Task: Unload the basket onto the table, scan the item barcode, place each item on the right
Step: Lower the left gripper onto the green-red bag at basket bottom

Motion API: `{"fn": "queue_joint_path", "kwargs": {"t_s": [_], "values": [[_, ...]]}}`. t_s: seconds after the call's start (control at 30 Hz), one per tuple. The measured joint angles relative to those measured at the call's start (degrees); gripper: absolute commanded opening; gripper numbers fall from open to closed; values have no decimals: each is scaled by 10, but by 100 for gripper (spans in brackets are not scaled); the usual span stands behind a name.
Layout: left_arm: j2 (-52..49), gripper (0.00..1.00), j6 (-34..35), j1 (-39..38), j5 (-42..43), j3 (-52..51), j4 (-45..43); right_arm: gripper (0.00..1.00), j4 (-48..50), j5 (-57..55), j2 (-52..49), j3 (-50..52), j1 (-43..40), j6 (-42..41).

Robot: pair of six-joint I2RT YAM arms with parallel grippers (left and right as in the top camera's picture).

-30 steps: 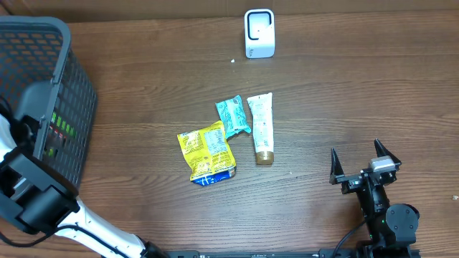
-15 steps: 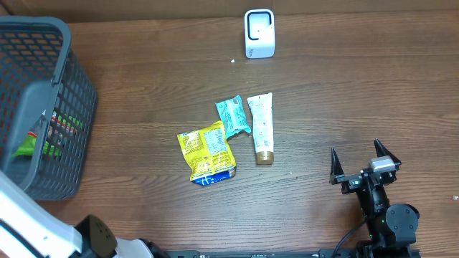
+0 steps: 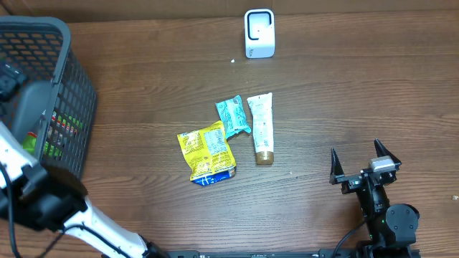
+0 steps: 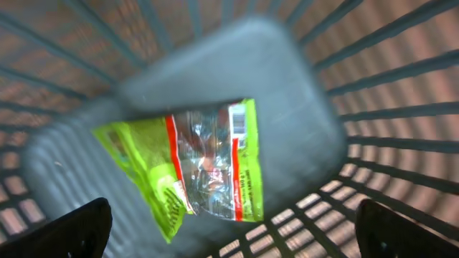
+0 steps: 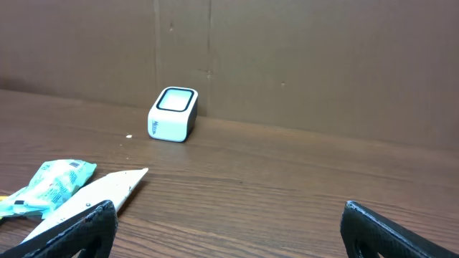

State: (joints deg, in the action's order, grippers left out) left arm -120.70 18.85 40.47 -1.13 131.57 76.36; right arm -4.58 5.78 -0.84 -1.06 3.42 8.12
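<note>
1. Left pincer (image 4: pixel 233 240): my jaws stood wide apart above the basket (image 3: pixel 75 86), at the left edge of the overhead view. They grasped nothing.

2. Item position: the green packet (image 4: pixel 193 168) lay flat on the basket floor, at the centre of the left wrist view and clear of both my fingertips.

3. Item appearance: a lime-green film pouch with red bands and a clear, glossy window in the middle, slightly crumpled. The wrist view was blurred, so I could not locate a barcode on it.

4. Right pincer (image 3: pixel 356 161): also spread open and empty, parked at the lower right of the overhead view.

5. Progress, as a judgement: with one item in the basket, I took it as still under way. A yellow packet (image 3: pixel 206 152), a teal pouch (image 3: pixel 233 115) and a tube (image 3: pixel 262 127) lay at the centre of the table. The scanner (image 3: pixel 259 33) stood at the top centre, well apart from them. These three appeared to be left.
</note>
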Motion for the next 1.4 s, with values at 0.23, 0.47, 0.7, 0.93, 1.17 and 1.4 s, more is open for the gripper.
{"fn": "queue_joint_path", "kwargs": {"t_s": [0.23,0.47,0.7,0.93,1.17,1.4], "values": [[-93,100,23,0,0,0,33,100,0,0,0,0,0,0],[-189,100,27,1,-4,0,54,100,0,0,0,0,0,0],[-211,98,27,2,-7,0,53,100,0,0,0,0,0,0],[-216,4,28,3,-13,2,53,100,0,0,0,0,0,0],[-216,4,22,4,-10,22,82,100,0,0,0,0,0,0],[-214,4,17,4,-8,109,122,100,0,0,0,0,0,0]]}}
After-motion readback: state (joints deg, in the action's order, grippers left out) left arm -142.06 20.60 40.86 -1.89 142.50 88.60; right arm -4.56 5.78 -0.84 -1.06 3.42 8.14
